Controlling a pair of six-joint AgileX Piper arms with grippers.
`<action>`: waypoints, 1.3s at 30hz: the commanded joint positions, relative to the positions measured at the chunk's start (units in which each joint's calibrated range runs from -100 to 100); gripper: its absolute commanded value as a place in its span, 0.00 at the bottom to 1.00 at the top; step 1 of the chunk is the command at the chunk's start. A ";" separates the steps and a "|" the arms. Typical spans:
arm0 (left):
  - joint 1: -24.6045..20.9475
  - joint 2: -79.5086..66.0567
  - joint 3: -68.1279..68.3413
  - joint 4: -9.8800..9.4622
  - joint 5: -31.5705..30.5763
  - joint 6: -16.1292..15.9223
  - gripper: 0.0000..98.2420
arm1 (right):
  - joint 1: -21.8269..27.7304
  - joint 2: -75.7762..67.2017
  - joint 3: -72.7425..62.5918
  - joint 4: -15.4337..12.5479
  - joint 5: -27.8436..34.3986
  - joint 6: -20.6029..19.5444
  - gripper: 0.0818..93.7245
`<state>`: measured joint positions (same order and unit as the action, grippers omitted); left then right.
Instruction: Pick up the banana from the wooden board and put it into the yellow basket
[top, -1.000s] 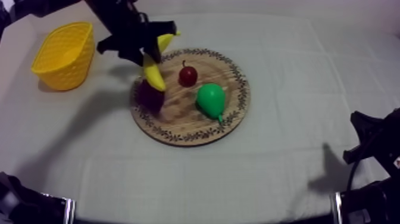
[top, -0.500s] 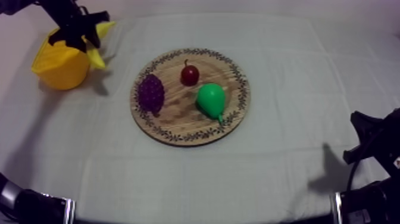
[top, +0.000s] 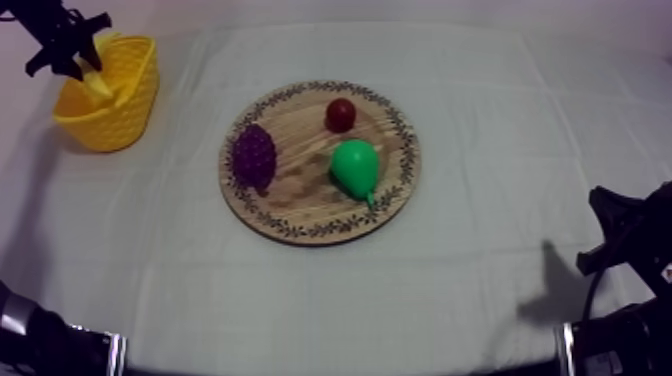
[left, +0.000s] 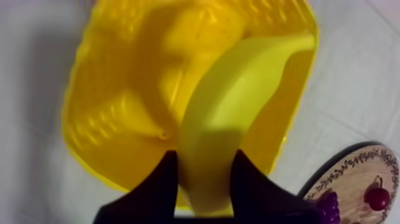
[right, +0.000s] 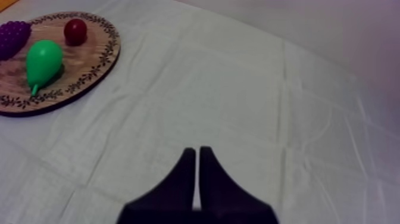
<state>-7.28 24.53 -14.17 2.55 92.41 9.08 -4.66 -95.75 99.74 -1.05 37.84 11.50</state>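
The right tool (right: 197, 152) has tapering matte-black fingers (right: 184, 179).

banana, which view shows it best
The left wrist view: the banana is large and close, clamped in the left gripper over the yellow basket. The top view gives a small yellow sliver at the basket; the right wrist view faces mostly bare white cloth.

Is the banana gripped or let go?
Gripped: the left gripper is closed round the banana, which hangs over the basket.
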 joint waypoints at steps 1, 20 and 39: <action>-0.45 1.04 -1.30 -0.07 0.23 -0.22 0.23 | -0.01 -0.01 0.04 0.00 0.06 0.01 0.00; -1.31 5.14 1.83 1.54 -4.85 -2.41 0.47 | -0.01 -0.01 0.04 0.00 0.06 0.01 0.00; -1.44 -19.62 29.68 1.44 -22.44 -4.48 0.07 | -0.01 -0.01 0.04 0.00 0.06 0.01 0.00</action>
<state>-8.83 10.36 9.58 4.03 72.69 4.77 -4.66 -95.75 99.74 -1.05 37.91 11.50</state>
